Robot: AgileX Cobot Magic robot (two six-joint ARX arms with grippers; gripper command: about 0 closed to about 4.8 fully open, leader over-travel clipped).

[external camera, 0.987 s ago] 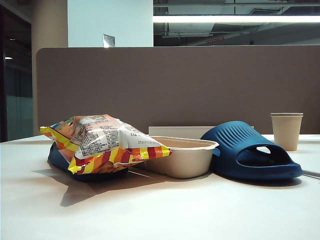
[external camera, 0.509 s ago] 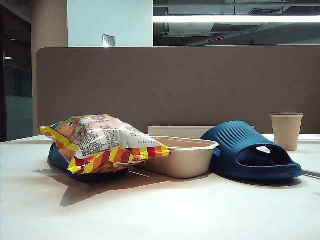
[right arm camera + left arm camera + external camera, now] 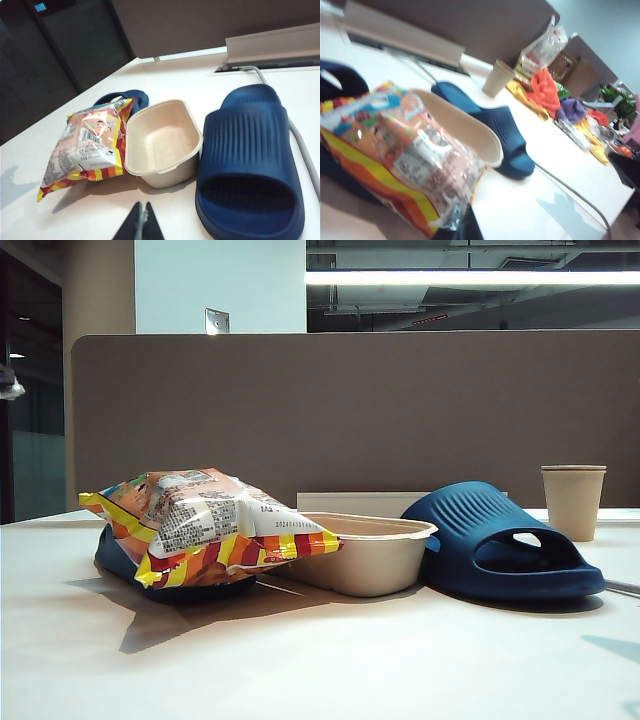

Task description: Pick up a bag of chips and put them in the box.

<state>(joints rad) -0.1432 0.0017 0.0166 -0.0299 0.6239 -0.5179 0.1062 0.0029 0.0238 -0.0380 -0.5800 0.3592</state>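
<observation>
Right gripper [image 3: 140, 222]: dark fingertips at the bottom centre of the right wrist view, pressed together, holding nothing, above bare table short of all items.

Left gripper [image 3: 455, 227]: only a dark tip at the bottom edge of the left wrist view, just beside the bag; jaws not discernible there, taken as closed and empty.

Bag of chips [image 3: 205, 523]: puffy crinkled foil bag, red, yellow and orange stripes, white text panel. Left of centre in the exterior view, propped on a dark blue slipper [image 3: 125, 562] beneath it, its right corner overlapping the rim of the box.

Box [image 3: 370, 555]: shallow beige pulp-fibre tray, rounded corners, flared rim; centre of the exterior view, empty.

Blue ribbed rubber slide sandal [image 3: 505, 545]: right of the box, just beside it.

Tan paper cup [image 3: 573, 502]: far right, well apart.

Step in hand: approach, grasp not yet begun. Advice: spread the jaws before descent; take the bag by its puffy middle or crimped end seam, lightly, to spare the contents; lift clear of the rim before moving across, lest the tray be dragged.
</observation>
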